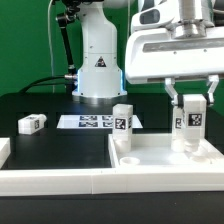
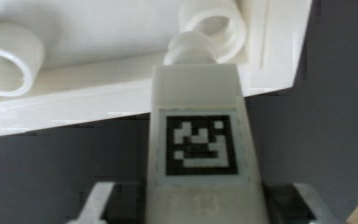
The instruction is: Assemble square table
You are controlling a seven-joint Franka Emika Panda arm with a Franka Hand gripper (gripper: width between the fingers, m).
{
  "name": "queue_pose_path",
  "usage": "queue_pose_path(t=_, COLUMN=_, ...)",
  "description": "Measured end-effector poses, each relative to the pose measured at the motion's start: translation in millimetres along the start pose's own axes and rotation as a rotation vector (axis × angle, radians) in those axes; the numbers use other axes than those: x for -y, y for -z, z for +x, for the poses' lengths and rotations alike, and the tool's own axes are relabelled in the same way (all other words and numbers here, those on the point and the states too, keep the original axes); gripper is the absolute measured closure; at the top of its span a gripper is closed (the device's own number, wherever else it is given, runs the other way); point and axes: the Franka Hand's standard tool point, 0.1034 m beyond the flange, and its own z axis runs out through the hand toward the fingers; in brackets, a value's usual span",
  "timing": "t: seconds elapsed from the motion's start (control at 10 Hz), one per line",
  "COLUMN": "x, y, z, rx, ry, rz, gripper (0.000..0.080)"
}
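Note:
The white square slab (image 1: 160, 157) lies flat at the exterior view's right front, its rim and round corner recesses (image 2: 215, 30) facing up. My gripper (image 1: 190, 108) is shut on an upright white leg (image 1: 189, 124) with a black-and-white tag, whose lower end is at the slab's right corner. In the wrist view the held leg (image 2: 201, 120) runs between my fingers (image 2: 105, 202) toward a corner recess; whether it is seated there is hidden. A second tagged leg (image 1: 122, 119) stands upright at the slab's far left corner. A third leg (image 1: 32, 123) lies loose on the table at the left.
The marker board (image 1: 88, 122) lies flat in front of the robot base (image 1: 99, 70). A long white rail wall (image 1: 50, 182) runs along the front edge, with a short piece (image 1: 4, 150) at the far left. Black table surface (image 1: 55, 145) lies between them.

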Motion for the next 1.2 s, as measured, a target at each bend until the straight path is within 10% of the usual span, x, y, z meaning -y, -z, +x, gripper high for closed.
queue_pose_path(t=1.2, x=13.3, y=-14.3, z=-3.9, rx=0.015, ry=0.066, rz=-0.001, gripper=0.0508)
